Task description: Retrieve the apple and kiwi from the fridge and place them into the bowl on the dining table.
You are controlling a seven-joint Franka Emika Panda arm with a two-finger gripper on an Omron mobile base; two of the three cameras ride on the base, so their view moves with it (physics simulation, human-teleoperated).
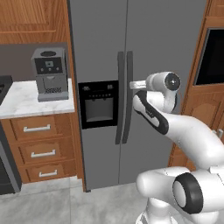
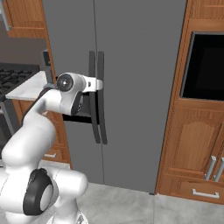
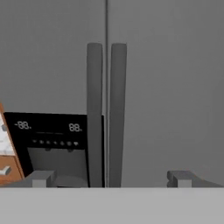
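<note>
Facing the fridge [image 1: 144,39] with both doors shut, the gripper [image 3: 109,178] hangs spread wide and empty, just short of the two dark handles [image 3: 106,113], whose long axes run vertical, side by side at the door seam. Handles lie straight ahead between the fingertips [image 3: 41,178]; dispenser panel [image 1: 98,104] sits left of them. Apple, kiwi presumably inside; step in hand judged as reaching for a handle.
</note>
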